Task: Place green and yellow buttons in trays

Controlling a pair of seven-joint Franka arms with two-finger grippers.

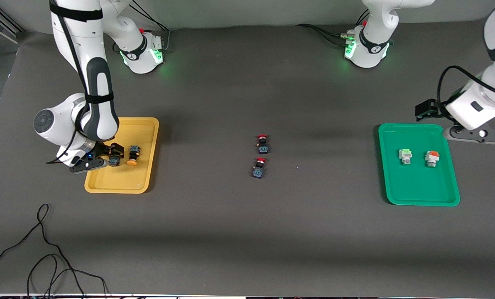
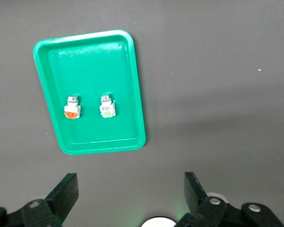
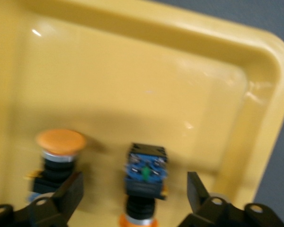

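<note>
The yellow tray (image 1: 118, 189) (image 3: 132, 85) lies at the right arm's end of the table. Two yellow-orange capped buttons lie in it side by side. My right gripper (image 1: 106, 157) (image 3: 134, 187) is low over the tray and open. One button (image 1: 114, 160) (image 3: 146, 172) lies between its fingers, touched by neither. The other button (image 1: 133, 155) (image 3: 60, 144) lies just outside one finger. The green tray (image 1: 417, 191) (image 2: 90, 66) holds a pale green capped button (image 1: 405, 155) (image 2: 107, 108) and an orange-red capped one (image 1: 431, 158) (image 2: 72, 109). My left gripper (image 1: 478, 135) (image 2: 131, 187) moves open and empty above the table beside that tray.
Two red-capped black-blue switches (image 1: 263, 143) (image 1: 259, 168) lie in the middle of the table, one nearer the front camera than the other. A black cable (image 1: 44, 249) loops on the table near the front edge at the right arm's end.
</note>
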